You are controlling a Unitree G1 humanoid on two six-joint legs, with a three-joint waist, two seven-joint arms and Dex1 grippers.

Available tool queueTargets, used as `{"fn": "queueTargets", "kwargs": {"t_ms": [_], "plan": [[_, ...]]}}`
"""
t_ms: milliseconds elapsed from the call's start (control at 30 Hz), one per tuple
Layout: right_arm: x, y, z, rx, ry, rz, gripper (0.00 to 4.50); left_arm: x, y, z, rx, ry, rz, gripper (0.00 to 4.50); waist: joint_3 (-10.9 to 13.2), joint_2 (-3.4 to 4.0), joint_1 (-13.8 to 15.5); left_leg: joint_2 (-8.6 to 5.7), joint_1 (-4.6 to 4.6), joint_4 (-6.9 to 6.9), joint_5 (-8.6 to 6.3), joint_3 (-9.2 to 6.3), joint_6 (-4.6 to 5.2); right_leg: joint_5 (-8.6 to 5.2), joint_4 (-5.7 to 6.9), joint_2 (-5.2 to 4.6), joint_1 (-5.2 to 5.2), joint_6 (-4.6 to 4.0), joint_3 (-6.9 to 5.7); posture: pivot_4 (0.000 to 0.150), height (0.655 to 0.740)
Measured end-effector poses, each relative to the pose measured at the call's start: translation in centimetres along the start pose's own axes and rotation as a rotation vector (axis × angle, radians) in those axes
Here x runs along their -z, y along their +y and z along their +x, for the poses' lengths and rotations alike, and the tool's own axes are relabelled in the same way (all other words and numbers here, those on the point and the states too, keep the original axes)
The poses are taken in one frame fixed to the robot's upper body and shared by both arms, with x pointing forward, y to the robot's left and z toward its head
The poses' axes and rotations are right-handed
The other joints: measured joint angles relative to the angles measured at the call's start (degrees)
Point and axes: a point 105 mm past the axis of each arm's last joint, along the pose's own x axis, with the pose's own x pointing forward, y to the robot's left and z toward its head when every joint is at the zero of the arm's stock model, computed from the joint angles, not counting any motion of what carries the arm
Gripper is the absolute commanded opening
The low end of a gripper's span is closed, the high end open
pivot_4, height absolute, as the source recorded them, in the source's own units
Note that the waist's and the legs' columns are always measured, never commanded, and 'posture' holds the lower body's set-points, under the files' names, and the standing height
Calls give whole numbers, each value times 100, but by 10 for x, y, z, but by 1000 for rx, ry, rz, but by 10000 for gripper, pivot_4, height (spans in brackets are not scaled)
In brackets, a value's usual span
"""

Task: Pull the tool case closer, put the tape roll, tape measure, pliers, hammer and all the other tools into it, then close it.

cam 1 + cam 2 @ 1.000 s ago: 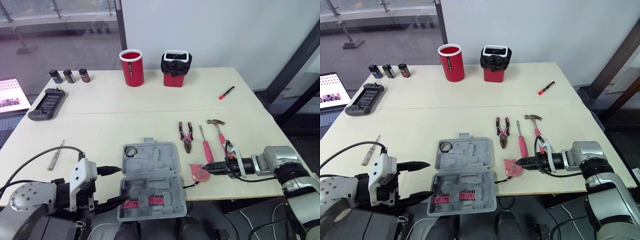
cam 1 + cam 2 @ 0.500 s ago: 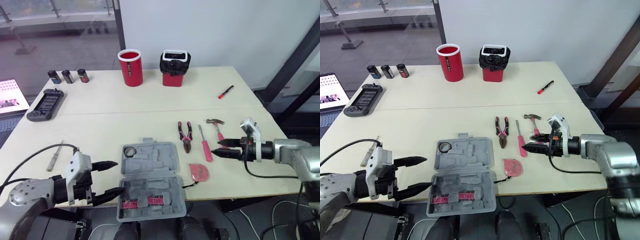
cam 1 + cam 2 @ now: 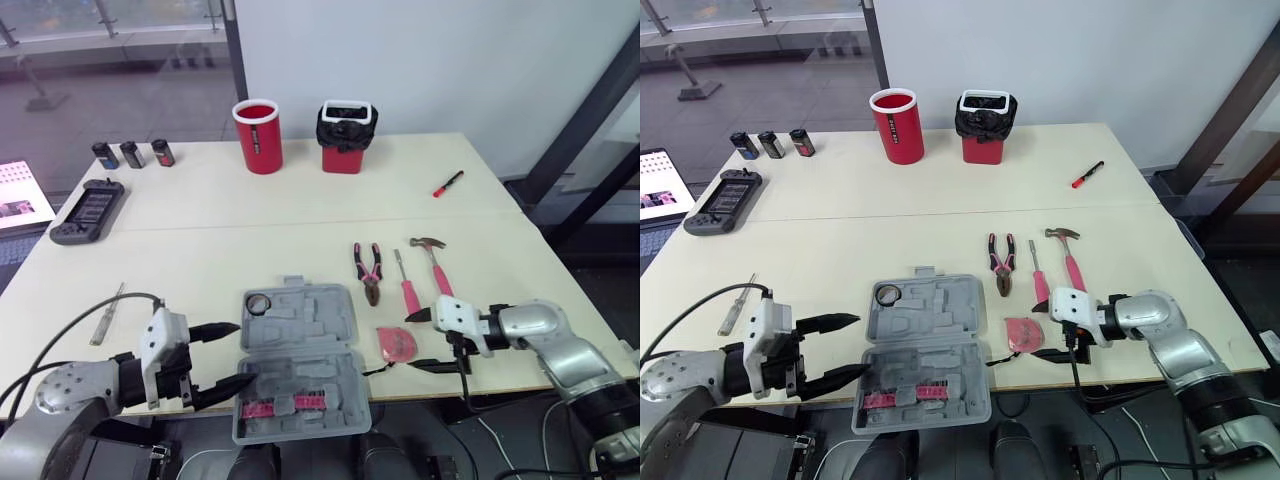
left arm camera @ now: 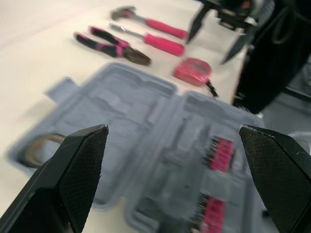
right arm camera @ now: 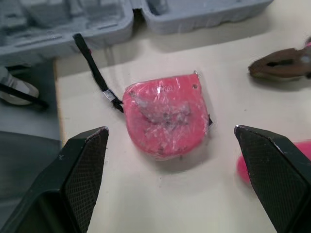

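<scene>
The grey tool case point(image 3: 300, 360) lies open near the table's front edge, with the tape roll point(image 3: 260, 301) in its far left corner. My left gripper point(image 3: 243, 353) is open at the case's left edge, level with the hinge. The pink tape measure point(image 3: 398, 345) lies just right of the case. My right gripper point(image 3: 415, 342) is open on its right side, and in the right wrist view the tape measure point(image 5: 165, 114) sits between the fingers point(image 5: 85, 179). Beyond it lie the pliers point(image 3: 371, 270), a pink screwdriver point(image 3: 408, 290) and the hammer point(image 3: 435, 262).
A thin tool point(image 3: 105, 312) lies at the left of the table. At the back stand a red cup point(image 3: 258, 135), a red bin point(image 3: 347, 135) and three small cans point(image 3: 130, 153). A game controller point(image 3: 84, 210) is far left, a red marker point(image 3: 451, 183) back right.
My right gripper rose from the tape measure to above the screwdriver and hammer handles, then came back down and opened wide at the tape measure's right. The left gripper has barely moved.
</scene>
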Motion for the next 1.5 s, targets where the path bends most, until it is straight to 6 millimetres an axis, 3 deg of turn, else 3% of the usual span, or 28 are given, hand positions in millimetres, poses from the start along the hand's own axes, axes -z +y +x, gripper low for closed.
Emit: {"fn": "queueTargets", "kwargs": {"t_ms": [200, 367, 600, 767, 967, 1033, 1167, 1267, 1367, 1500], "plan": [[-5, -12, 9, -12, -5, -40, 44054, 11, -5, -5, -2, 47, 9, 45000, -1, -2, 32, -1, 0, 4, 0, 0, 0, 0, -2, -1, 8, 0, 0, 1500, 7400], [7, -6, 17, -74, 32, -4, 44054, 13, -6, -6, -9, 56, 25, 45000, -1, -2, 34, -1, 1, 4, 0, 0, 0, 0, -2, -2, 8, -1, 0, 1500, 7400], [9, -5, 25, -98, 36, 10, 44054, 14, -5, -7, -27, 66, 32, 45000, -1, -1, 17, -1, 6, 2, 0, 0, 0, 0, -1, -1, 10, 0, 0, 1500, 7400], [7, -5, 30, -94, 32, 6, 29953, 14, -4, -7, -30, 64, 45, 45000, -1, -2, 14, -1, 8, 1, 0, 0, 0, 0, -1, -1, 11, 0, 0, 1500, 7400], [-1, -10, 29, -69, 78, -8, 29959, 22, -6, -13, -33, 94, 58, 45000, 0, 1, 10, -1, 10, 1, 0, 0, 0, 0, 0, -1, 13, 0, 0, 1500, 7400], [-10, -18, 23, -46, 113, -23, 29959, 28, -5, -18, -55, 110, 54, 45000, 1, 2, 7, -1, 9, 2, 0, 1, 0, 0, -1, -2, 11, -1, 0, 1500, 7400], [-54, -46, 9, 37, 140, -142, 29959, 31, 0, -23, -103, 116, 69, 45000, 1, 2, 3, 0, 9, -1, 0, 1, -1, 0, -1, -2, 9, -1, 0, 1500, 7400], [-86, -58, 7, 8, 182, -195, 29959, 39, -1, -28, -116, 137, 68, 45000, 2, 4, -2, 0, 9, -5, 0, 2, -1, 1, -1, -2, 3, -3, 0, 1500, 7400], [-115, -68, 22, -33, 212, -172, 29959, 42, 3, -34, -165, 126, 62, 45000, 0, 3, -7, 2, 10, -5, 0, 2, -1, 2, 2, -1, 1, -5, 0, 1500, 7400], [-120, -63, 53, -112, 262, -139, 29959, 39, 9, -37, -236, 89, 74, 45000, 0, 1, 42, -2, -2, -3, 0, 2, -1, 2, -2, -6, 0, -4, -1, 1500, 7400]]}}
